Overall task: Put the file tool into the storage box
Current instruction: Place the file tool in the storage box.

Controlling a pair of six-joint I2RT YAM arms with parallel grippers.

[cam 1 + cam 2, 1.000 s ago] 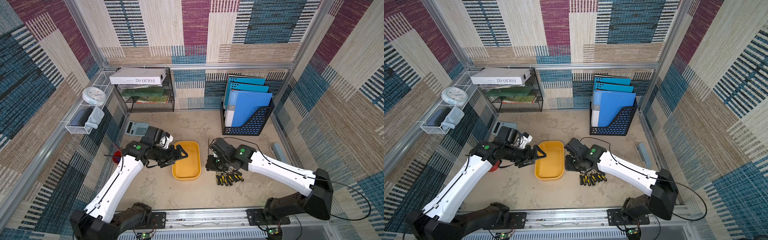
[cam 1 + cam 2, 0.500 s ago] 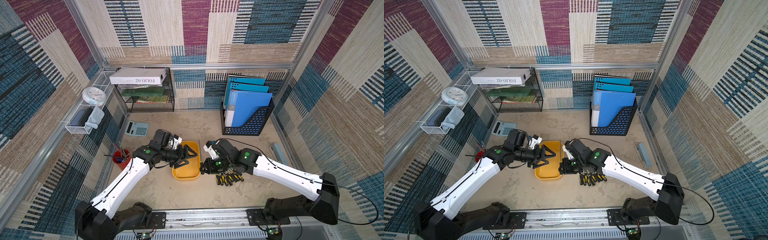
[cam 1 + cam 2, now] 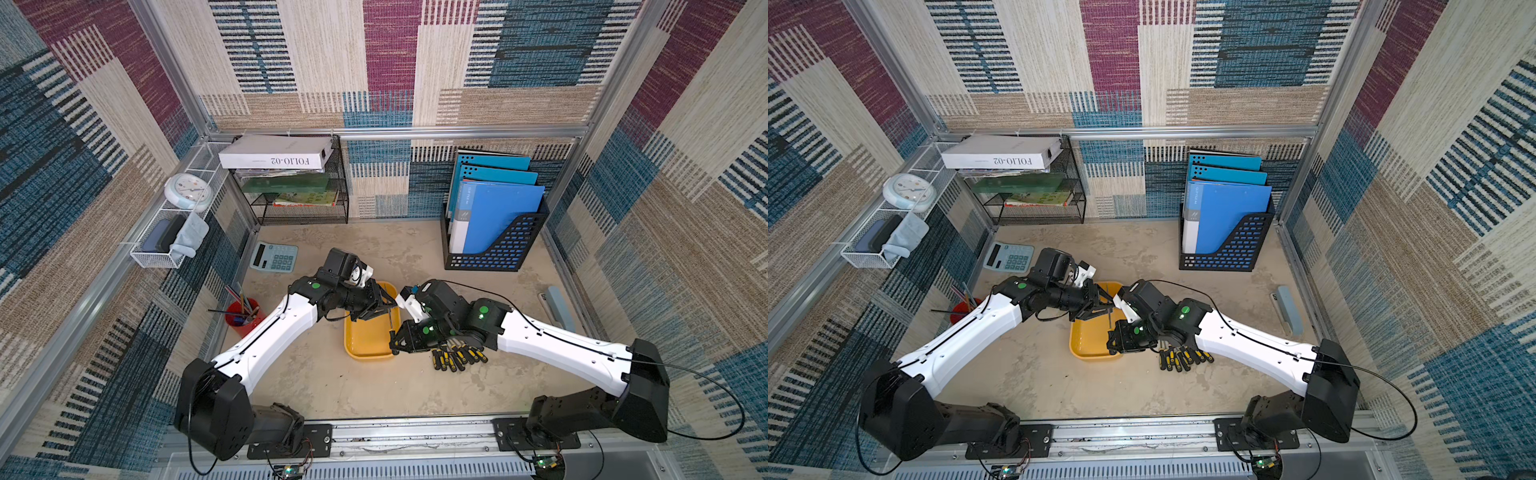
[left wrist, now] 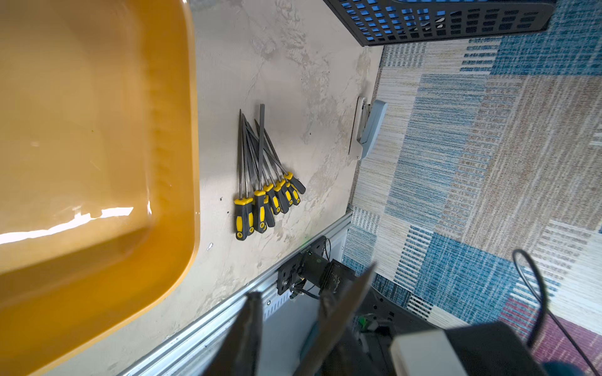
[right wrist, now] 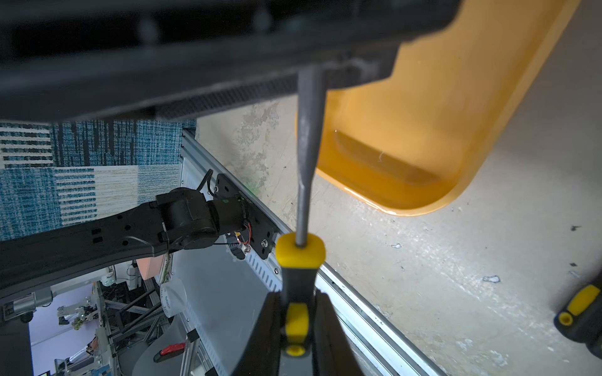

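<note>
Left arm [image 3: 270, 332], right arm [image 3: 552, 345]: white moulded link shells, black joint housings, bulky black shoulder blocks. Round green dot [image 3: 316, 285] on black joints of both. Thin black cable [image 3: 706, 415] trails off the right shoulder block. Left gripper [image 3: 387, 306], right gripper [image 3: 395, 340]: black. Black base plates [image 3: 291, 444], screwed.

Bright even light, glare in storage box [image 4: 107, 213], blurred wrist-view foregrounds
</note>
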